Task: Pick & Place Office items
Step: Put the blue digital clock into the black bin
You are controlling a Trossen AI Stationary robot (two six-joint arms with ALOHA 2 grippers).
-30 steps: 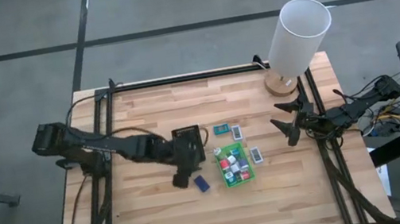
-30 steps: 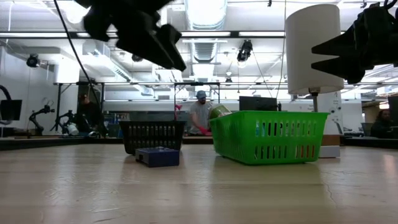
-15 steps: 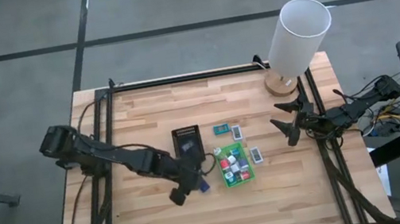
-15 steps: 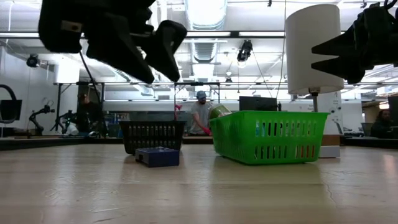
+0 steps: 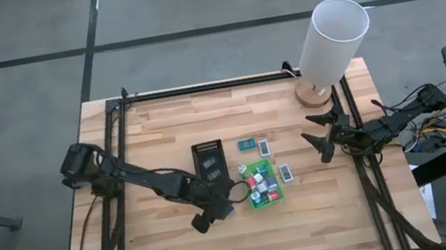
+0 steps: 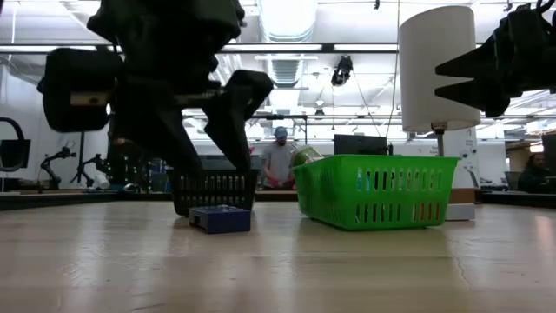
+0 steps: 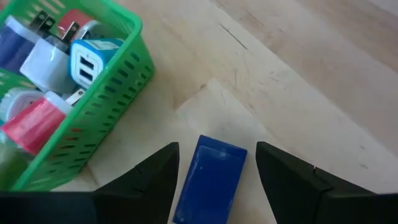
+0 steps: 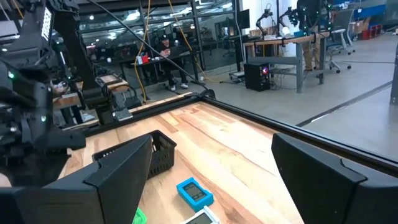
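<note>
A dark blue block (image 7: 211, 180) lies flat on the wooden table, just left of the green tray (image 5: 264, 199); the low view shows it too (image 6: 221, 218). My left gripper (image 7: 217, 150) hangs open right over the block, one finger on each side, and touches nothing. In the low view its fingertips (image 6: 207, 152) are still above the block. The green tray (image 7: 106, 93) holds white, red, teal and blue pieces. A teal piece (image 5: 246, 145) and two white pieces (image 5: 263, 146) (image 5: 285, 172) lie on the table. My right gripper (image 5: 315, 142) waits open at the table's right edge.
A black ribbed tray (image 5: 210, 160) stands just beyond my left gripper. A white lamp (image 5: 330, 36) on a wooden base stands at the far right corner. Bare wood lies along the near edge and on the left. People show in the room beyond the table.
My left gripper has gone from above the black tray toward the table's near edge and down, and now hangs low over the dark blue block. Its fingers have stayed open. The block has not moved.
</note>
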